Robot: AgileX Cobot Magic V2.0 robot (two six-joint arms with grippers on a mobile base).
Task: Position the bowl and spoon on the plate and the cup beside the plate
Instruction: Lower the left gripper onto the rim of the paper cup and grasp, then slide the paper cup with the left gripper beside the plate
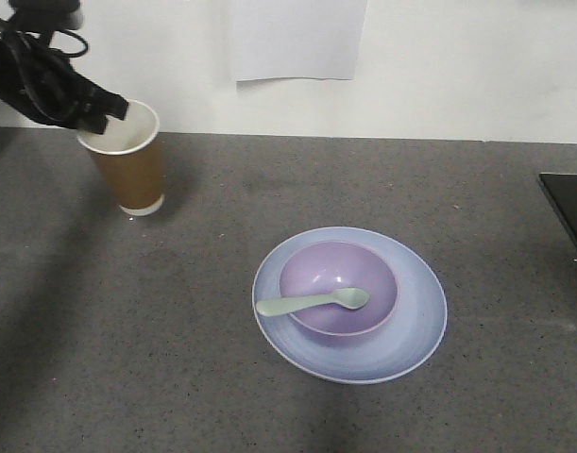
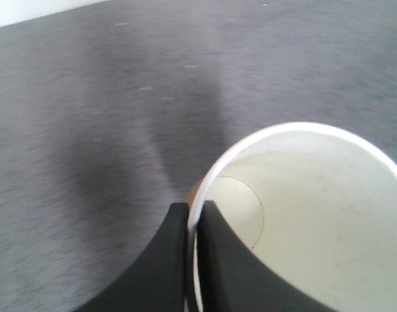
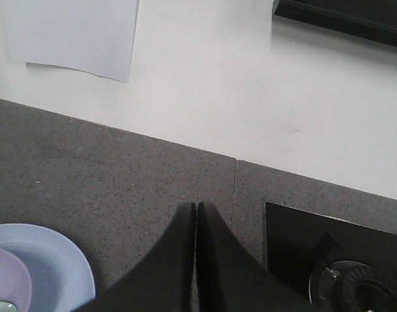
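With the bowl (image 1: 338, 287) and spoon (image 1: 313, 302) already seated on the plate (image 1: 415, 321), the cup (image 1: 129, 160) is being gripped at its rim by the left tool (image 1: 104, 115), well apart from the plate, while the right tool (image 3: 196, 214) is being kept closed and idle.

Grey countertop (image 1: 269, 396), wall paper sheet (image 1: 293, 38), black hob (image 3: 328, 257)

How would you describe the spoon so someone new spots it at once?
Start at the grey countertop, then the pale blue plate right of its centre, with a lavender bowl on it. The spoon lies across that bowl, handle over the left rim. It is the only mint-green, elongated item.
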